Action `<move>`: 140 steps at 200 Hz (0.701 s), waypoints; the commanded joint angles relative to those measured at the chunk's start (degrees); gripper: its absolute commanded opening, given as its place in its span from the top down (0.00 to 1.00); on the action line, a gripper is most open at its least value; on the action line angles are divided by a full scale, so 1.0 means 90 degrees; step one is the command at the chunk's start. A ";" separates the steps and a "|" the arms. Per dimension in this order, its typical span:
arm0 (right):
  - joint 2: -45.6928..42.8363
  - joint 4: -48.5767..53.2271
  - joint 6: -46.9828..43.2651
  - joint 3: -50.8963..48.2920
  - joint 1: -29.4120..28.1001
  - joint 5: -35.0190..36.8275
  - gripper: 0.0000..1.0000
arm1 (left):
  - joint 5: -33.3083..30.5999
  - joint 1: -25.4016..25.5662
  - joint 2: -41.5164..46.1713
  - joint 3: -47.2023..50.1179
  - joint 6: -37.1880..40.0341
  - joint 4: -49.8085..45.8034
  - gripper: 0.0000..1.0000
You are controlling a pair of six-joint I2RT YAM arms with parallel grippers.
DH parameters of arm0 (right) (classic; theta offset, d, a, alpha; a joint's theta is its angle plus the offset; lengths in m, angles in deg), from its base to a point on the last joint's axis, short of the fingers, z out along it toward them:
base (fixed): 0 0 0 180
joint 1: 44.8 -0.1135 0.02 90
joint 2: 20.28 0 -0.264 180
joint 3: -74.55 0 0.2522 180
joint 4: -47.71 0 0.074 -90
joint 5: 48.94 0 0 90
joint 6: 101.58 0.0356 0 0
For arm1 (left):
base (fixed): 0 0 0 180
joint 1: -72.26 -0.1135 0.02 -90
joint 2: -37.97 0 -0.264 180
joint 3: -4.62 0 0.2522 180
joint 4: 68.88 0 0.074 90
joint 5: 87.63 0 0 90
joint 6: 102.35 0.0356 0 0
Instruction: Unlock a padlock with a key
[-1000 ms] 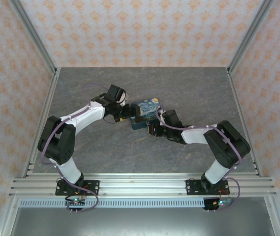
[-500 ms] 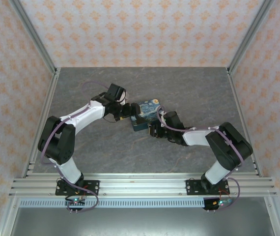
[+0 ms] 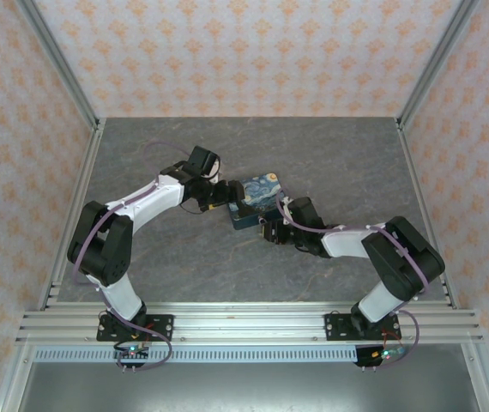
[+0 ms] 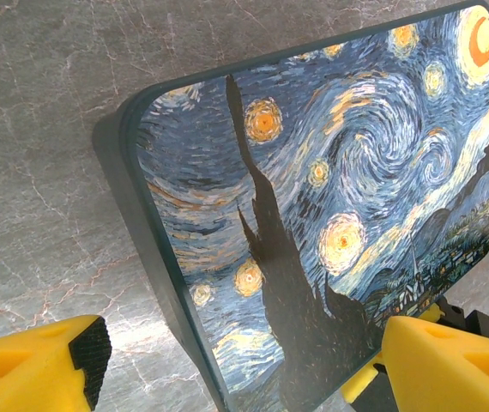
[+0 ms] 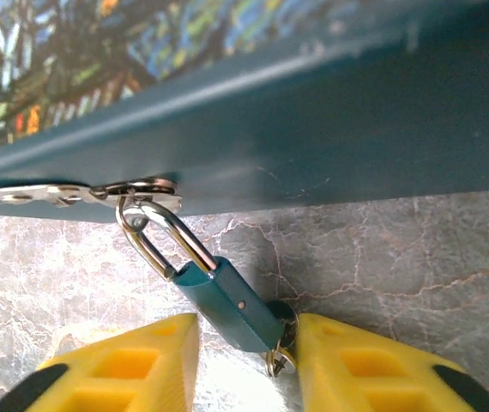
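A small teal padlock (image 5: 227,302) hangs by its silver shackle (image 5: 154,236) from a metal hasp (image 5: 81,190) on the dark blue front side of a box printed with a starry-night painting (image 5: 270,129) (image 3: 257,197) (image 4: 330,197). The key (image 5: 284,319) sticks in the padlock's lower end, with a small ring (image 5: 277,360) on it. My right gripper (image 5: 244,365) (image 3: 269,228) is open and narrow around that lower end. Its right finger (image 5: 373,369) is against the key; a sliver of floor shows by the left finger. My left gripper (image 4: 244,369) (image 3: 227,196) is open wide astride the box's left corner.
The box lies on a grey marbled table (image 3: 184,257) inside patterned walls. A metal rail (image 3: 244,322) runs along the near edge, and posts (image 3: 60,60) stand at the back corners. Open floor lies to the left, right and behind the box.
The right gripper's jaws have narrowed around the padlock's lower end, and its arm has shifted slightly. The left arm has not moved, but the box has shifted slightly.
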 commanded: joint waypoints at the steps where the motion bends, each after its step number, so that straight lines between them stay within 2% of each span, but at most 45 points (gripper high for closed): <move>1: -0.0026 -0.0046 0.0002 -0.0069 0.0033 -0.0030 0.75 | -0.0096 -0.0056 -0.0060 -0.0208 0.0165 -0.0181 0.17; 33: -0.0056 -0.0094 0.0068 -0.0102 0.0051 -0.0037 0.92 | -0.0162 -0.0056 -0.0024 -0.0165 0.0170 -0.0199 0.17; 140: -0.0001 -0.1211 0.1252 -0.0494 0.0091 -0.0046 1.00 | -0.1349 0.0174 0.0154 0.0001 0.0668 -0.0419 0.17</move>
